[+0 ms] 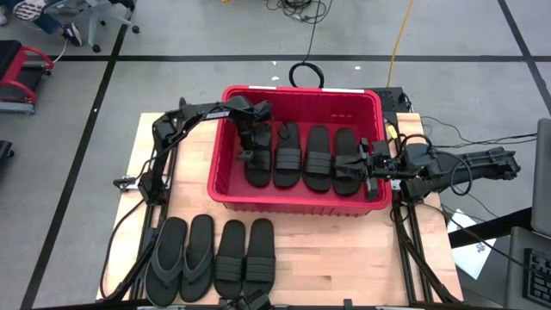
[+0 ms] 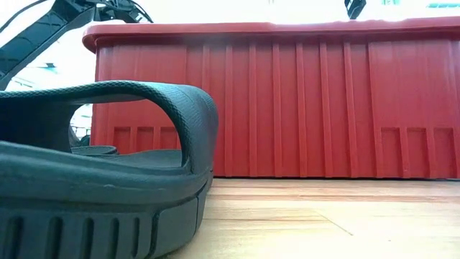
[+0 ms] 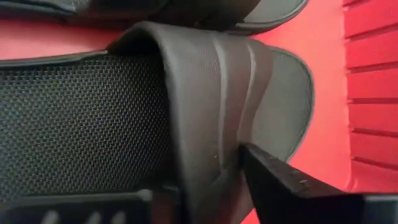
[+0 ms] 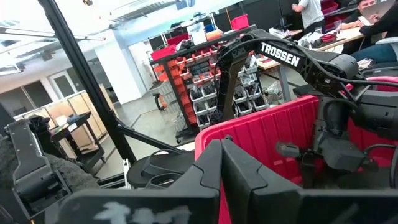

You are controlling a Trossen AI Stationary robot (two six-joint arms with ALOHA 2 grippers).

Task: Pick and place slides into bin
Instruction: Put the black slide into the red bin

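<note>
We see the left gripper point(image 1: 248, 155) down inside the red bin point(image 1: 225, 185), its fingers either side of the ribbed band of a black slide point(image 3: 205, 112); we cannot tell whether it still grips. 4 slides lie in the bin, 4 on the table point(image 1: 344, 258). The right gripper point(image 1: 368, 164), clenched on nothing, sits at the bin's right rim

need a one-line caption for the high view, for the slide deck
Left gripper sits at the fourth slide in the red bin; four sandals wait on the table; right gripper idles at the bin's edge.
</note>
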